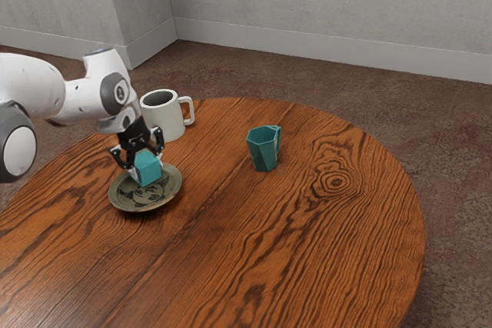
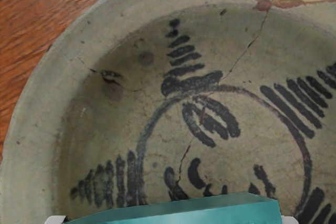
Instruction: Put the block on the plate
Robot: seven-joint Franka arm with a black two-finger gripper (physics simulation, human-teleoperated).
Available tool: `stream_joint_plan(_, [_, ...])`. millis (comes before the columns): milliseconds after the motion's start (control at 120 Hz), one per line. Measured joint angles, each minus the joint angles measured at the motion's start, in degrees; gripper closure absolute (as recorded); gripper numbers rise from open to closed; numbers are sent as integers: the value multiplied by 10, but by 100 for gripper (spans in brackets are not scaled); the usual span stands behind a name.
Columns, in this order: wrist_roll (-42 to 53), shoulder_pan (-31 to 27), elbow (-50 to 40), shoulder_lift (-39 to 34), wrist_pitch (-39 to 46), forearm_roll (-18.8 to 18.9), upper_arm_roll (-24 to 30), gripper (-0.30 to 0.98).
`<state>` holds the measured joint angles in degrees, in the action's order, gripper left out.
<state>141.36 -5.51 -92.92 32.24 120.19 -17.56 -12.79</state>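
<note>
Holding the block between its two fingers, the gripper is over the plate in the exterior view; whether block and plate touch, I cannot tell. From the plate, the mug stands between 12 and 1 o'clock, the cup between 2 and 3. In the wrist view, the block is between the fingertips, against the plate's painted inside.

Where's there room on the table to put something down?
The table has bare wood in front of the teal mug, and between it and the edge at the exterior view's right. It's crowded at that view's left: the gripper holds the block over the plate, near the white mug.
</note>
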Motion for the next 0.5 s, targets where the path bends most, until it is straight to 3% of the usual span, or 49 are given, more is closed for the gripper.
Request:
stream_joint_plan(417, [3,2,-39,-13,27,-8,4,28])
stream_joint_plan(500, [3,2,-41,-12,32,-7,4,22])
